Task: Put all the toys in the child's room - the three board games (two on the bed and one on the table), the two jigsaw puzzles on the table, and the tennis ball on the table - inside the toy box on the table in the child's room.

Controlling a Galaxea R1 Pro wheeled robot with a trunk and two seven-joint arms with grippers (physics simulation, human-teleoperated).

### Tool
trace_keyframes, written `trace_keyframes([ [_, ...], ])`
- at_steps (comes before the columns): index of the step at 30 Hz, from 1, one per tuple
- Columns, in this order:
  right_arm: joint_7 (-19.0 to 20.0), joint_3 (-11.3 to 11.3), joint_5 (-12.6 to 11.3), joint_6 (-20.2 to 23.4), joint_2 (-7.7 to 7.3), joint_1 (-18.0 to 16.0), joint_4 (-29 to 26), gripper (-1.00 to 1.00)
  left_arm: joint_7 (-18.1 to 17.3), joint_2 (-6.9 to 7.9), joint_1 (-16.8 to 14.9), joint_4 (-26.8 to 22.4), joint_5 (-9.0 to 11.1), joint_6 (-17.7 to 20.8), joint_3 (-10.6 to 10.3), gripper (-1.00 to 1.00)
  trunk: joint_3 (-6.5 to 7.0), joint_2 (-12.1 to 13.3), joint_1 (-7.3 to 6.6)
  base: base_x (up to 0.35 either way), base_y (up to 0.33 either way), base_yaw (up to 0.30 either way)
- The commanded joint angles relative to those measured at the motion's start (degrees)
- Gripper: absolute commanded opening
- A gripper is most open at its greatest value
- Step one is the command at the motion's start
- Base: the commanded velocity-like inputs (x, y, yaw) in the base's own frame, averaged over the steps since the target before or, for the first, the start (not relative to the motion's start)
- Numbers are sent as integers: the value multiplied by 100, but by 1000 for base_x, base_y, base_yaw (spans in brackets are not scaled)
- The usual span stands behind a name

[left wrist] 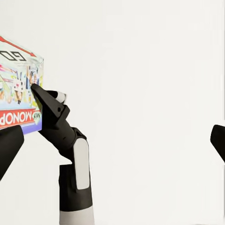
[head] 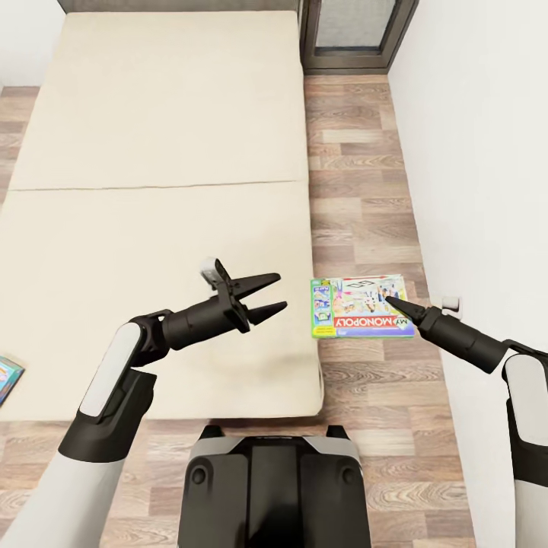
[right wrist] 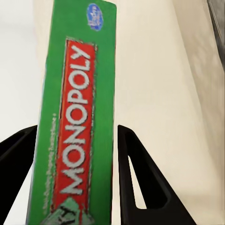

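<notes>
The right end effector (head: 392,301) pinched the light, stiff Monopoly box (head: 361,307) by its thin edge, likely prone to swinging, while the left end effector (head: 270,294) stood wide open over the bed (head: 152,152).

Matt beige cloth bed (head: 152,152) upper left, wood-plank floor (head: 365,190), glossy printed card Monopoly box (head: 361,306) mid-right, matt blk plastic grippers.
</notes>
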Motion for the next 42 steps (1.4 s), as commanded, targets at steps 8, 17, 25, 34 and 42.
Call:
trace_keyframes([
  [8,36,12,46,27,33,-7,-4,-100,38,1,-3,-2,104,0,-2,100,214,316,-173,0,0,-116],
  [17,-8,51,50,27,73,-8,-8,-100,66,1,-3,-1,126,-8,-2,100,453,677,-371,0,0,-91],
  [25,-19,61,48,27,99,8,-15,-100,82,0,-3,-1,129,-11,-6,100,480,677,-371,0,0,-28],
  [34,-20,64,47,16,106,14,-28,-100,87,0,5,-1,128,-12,-3,100,494,677,-371,0,0,-7],
  [42,-21,64,47,14,108,15,-27,-100,48,0,38,-1,128,-17,-6,100,505,677,-371,0,0,-1],
])
